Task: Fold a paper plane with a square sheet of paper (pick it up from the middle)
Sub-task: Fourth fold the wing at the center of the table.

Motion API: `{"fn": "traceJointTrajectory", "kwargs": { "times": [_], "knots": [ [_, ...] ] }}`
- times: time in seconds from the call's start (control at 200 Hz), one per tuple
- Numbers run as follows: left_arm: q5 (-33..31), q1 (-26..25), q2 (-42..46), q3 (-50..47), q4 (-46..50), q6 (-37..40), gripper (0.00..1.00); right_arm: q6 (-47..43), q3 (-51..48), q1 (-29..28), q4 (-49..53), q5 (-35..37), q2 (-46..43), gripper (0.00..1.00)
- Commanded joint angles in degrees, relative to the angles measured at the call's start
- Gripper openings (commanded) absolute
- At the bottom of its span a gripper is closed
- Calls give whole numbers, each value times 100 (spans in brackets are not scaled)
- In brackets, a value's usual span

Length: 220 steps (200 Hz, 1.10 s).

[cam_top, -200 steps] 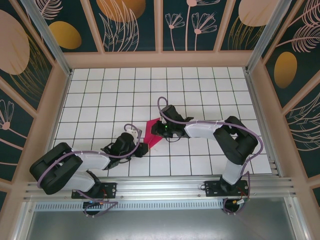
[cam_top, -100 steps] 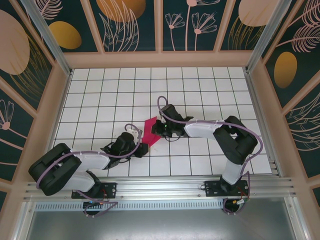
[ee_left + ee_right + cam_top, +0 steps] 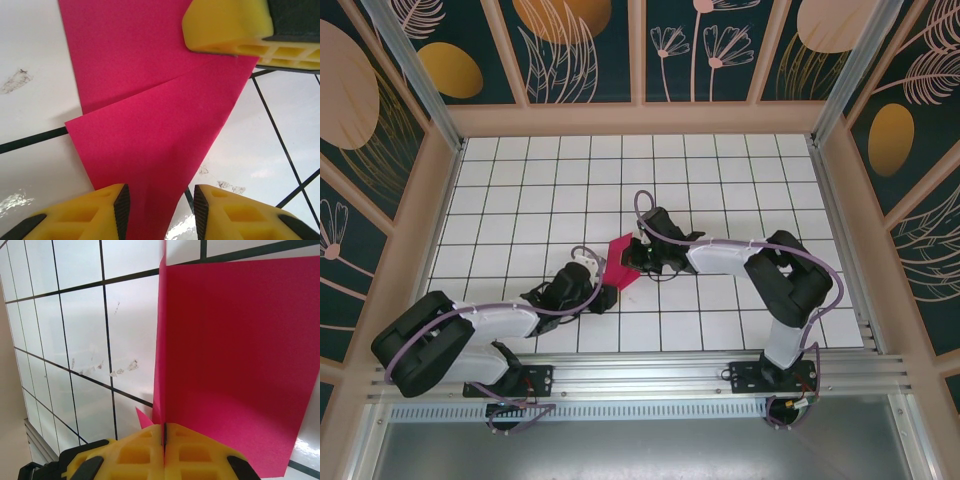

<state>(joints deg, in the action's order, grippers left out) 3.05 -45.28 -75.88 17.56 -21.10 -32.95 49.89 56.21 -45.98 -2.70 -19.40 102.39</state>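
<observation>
Right wrist view: my right gripper (image 3: 164, 429) has its jaws clamped together on the edge of the folded pink paper (image 3: 235, 365), one flap standing upright over the white tiles (image 3: 85, 330). From the left wrist, my left gripper (image 3: 159, 210) has its jaws apart, with the paper's narrow end lying between them. Overhead, the paper sits mid-grid between both grippers.

- The paper (image 3: 618, 264) lies near the middle of the bench (image 3: 720, 180) — between the two arms.
- Left jaws sit at its near-left end, straddling it.
- Right jaws meet its far-right edge — one flap stands upright from them.
</observation>
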Motion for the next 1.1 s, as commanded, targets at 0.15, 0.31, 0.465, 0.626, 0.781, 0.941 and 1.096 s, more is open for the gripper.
{"fn": "traceJointTrajectory", "kwargs": {
  "times": [0.15, 0.31, 0.465, 0.626, 0.781, 0.941, 1.096],
  "knots": [
    [-773, -333, -180, 273, 460, 171, 39, 74, 244, -34, 60, -20, 91, 4],
    [-991, -416, -178, 290, 506, 142, 35, 71, 299, -34, 105, -17, 115, 5],
    [-1105, -441, -60, 242, 575, 170, 31, 74, 312, -34, 120, 5, 128, 5],
    [-1190, -442, 39, 210, 629, 192, 21, 40, 348, -34, 195, 41, 132, 4],
    [-1269, -442, 82, 221, 643, 219, 14, 18, 366, -34, 251, 50, 122, 4],
    [-1297, -447, 69, 230, 624, 273, 3, -18, 358, -35, 325, 111, 58, 6],
    [-1274, -447, 81, 157, 436, 280, 0, -196, 308, -25, 453, 202, -145, 25]
  ]
}}
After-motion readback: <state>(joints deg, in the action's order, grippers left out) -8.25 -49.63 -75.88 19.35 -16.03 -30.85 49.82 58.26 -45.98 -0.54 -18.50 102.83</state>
